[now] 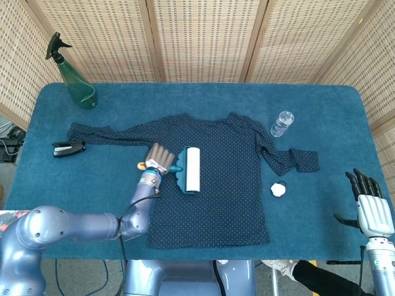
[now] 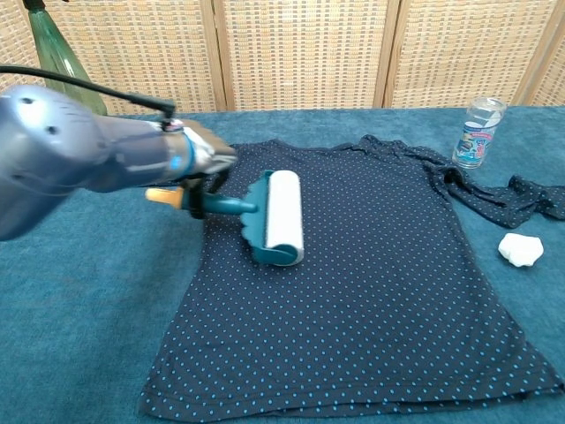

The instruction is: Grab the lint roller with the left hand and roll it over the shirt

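Note:
A dark navy dotted shirt (image 1: 216, 185) (image 2: 371, 291) lies flat in the middle of the blue table. My left hand (image 1: 158, 160) (image 2: 199, 163) grips the teal handle of the lint roller (image 1: 191, 169) (image 2: 282, 216), whose white drum rests on the shirt's left chest area. An orange cap shows at the handle's end beside the hand. My right hand (image 1: 369, 200) hangs at the table's right front corner, fingers spread, holding nothing; the chest view does not show it.
A green spray bottle (image 1: 77, 77) stands at the back left. A black stapler (image 1: 68, 148) lies by the left sleeve. A small water bottle (image 1: 281, 123) (image 2: 478, 132) stands right of the collar. A white crumpled wad (image 1: 279, 189) (image 2: 521, 250) lies near the right sleeve.

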